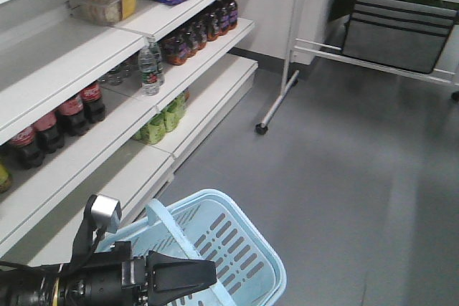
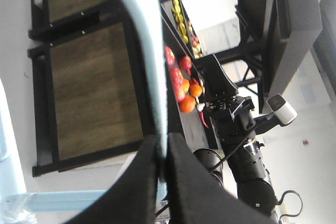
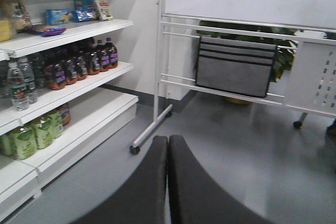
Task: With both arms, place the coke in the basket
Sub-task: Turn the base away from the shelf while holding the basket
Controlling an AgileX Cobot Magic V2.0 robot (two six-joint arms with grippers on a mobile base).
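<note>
- Two black arms work a shop aisle. The left hand [image 1: 206, 276] is pinched on the hoop handle [image 2: 151, 51] of the light blue basket [image 1: 240, 252]. The left wrist view shows its black fingers [image 2: 131, 192] closed on the pale plastic strip with no gap.
- From the front, the basket is at 6 o'clock above the grey floor [image 1: 323, 177], with its slotted wall facing the camera. It hangs from the hand.
- The left arm [image 1: 43, 288] reaches in from 8 o'clock, with a silver-grey module [image 1: 105, 211] standing above its wrist.
- The right hand [image 3: 168, 142] is pressed together with nothing between its fingers. It points down the aisle towards a white wheeled stand [image 3: 157, 51] at 12 o'clock and a grey pocket organiser [image 3: 235, 66] at 1 o'clock.
- White shelves [image 1: 72, 55] run from 9 o'clock to 12 o'clock in the front view. They carry dark cola bottles [image 1: 72, 114] with red labels at 9 o'clock and a clear water bottle [image 1: 149, 69] at 10 o'clock. Green bottles [image 1: 161, 121] stand one shelf lower, just below the water bottle.
</note>
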